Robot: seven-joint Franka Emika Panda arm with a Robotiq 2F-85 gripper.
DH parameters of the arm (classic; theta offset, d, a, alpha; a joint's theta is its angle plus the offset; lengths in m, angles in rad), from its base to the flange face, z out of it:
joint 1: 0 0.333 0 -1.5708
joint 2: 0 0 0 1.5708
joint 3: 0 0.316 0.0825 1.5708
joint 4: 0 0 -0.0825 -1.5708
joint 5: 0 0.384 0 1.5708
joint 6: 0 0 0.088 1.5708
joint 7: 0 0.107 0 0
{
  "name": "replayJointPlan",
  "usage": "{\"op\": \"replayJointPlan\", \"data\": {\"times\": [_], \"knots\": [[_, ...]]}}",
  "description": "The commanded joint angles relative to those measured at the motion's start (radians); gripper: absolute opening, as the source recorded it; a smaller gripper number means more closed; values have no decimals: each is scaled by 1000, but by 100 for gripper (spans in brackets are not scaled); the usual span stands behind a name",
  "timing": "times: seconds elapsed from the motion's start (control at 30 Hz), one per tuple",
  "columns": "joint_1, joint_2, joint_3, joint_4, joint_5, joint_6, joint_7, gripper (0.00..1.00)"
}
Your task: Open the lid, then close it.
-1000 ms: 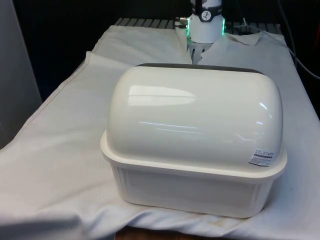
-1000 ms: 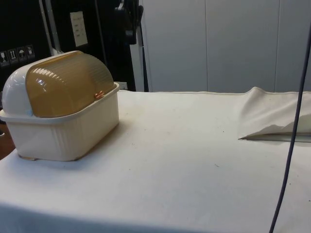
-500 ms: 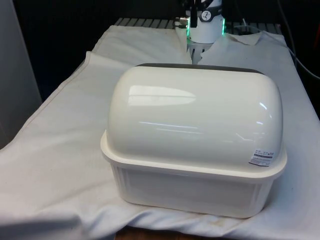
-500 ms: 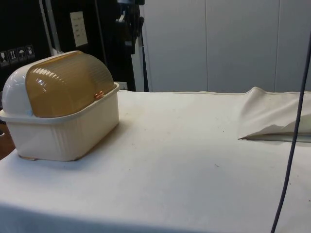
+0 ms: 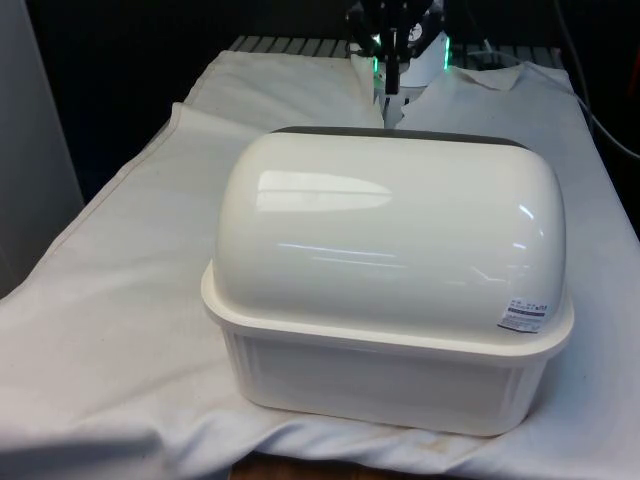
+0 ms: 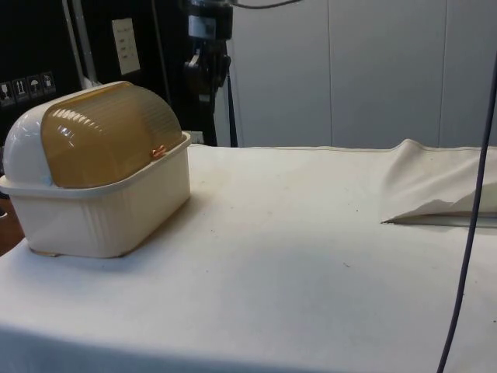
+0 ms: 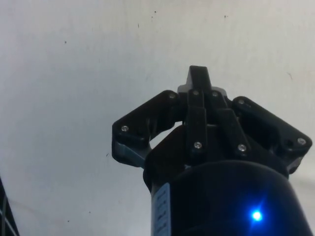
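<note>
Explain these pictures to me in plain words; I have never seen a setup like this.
This is a robot arm with a black gripper at a table under a white cloth. One camera looks across the table, one looks from the side, one sits on the wrist. On the cloth stands a cream bread box; the side view shows its amber roll lid shut, with a small handle. The gripper hangs in the air beyond the box, apart from it. In the wrist view its jaws look closed together, holding nothing.

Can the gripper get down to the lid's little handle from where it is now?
Probably yes. The gripper hangs above the table, apart from the bread box. The handle faces the open side of the table, and nothing stands between them.
</note>
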Motion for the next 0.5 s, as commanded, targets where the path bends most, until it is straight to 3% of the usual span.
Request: {"op": "replayJointPlan", "data": {"times": [0.0,0.03,0.1,0.17,0.47], "knots": [[1,7,2,-10,4,27,10,0],[1,16,2,-16,6,47,17,0],[0,14,2,-11,0,30,12,0],[1,32,3,-21,7,73,27,0],[1,93,2,-14,5,148,60,0]]}}
